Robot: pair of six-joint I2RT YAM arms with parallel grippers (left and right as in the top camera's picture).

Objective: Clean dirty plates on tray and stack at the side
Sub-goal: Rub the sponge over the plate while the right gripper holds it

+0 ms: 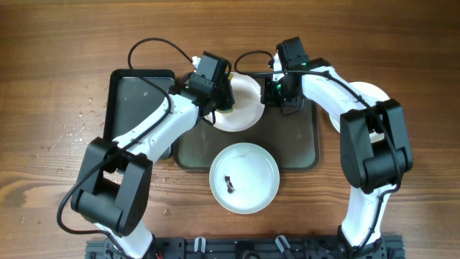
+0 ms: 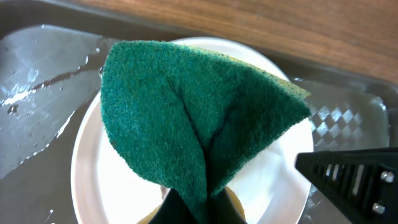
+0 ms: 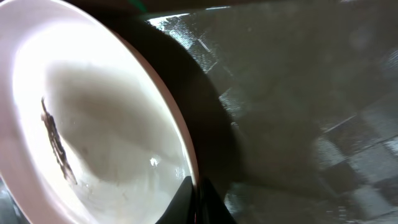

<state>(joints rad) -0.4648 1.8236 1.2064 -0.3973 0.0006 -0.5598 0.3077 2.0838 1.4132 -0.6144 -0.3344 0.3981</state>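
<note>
A white plate (image 1: pixel 244 111) sits at the back of the brown-grey tray (image 1: pixel 302 147). My right gripper (image 1: pixel 268 91) is shut on the plate's right rim; in the right wrist view the fingers (image 3: pixel 194 190) pinch the rim of the plate (image 3: pixel 93 124), which has a dark smudge (image 3: pixel 56 143). My left gripper (image 1: pixel 223 101) is shut on a green sponge (image 2: pixel 193 118) held over the same plate (image 2: pixel 93 168). A second plate (image 1: pixel 244 178) with a dark smudge lies at the tray's front edge. A third plate (image 1: pixel 368 93) lies on the table at the right, partly under the right arm.
A smaller black tray (image 1: pixel 133 101) with water on it lies left of the big tray. The table (image 1: pixel 57 72) is wooden, with droplets at its left. The right gripper's black body (image 2: pixel 354 180) shows in the left wrist view by the plate's rim.
</note>
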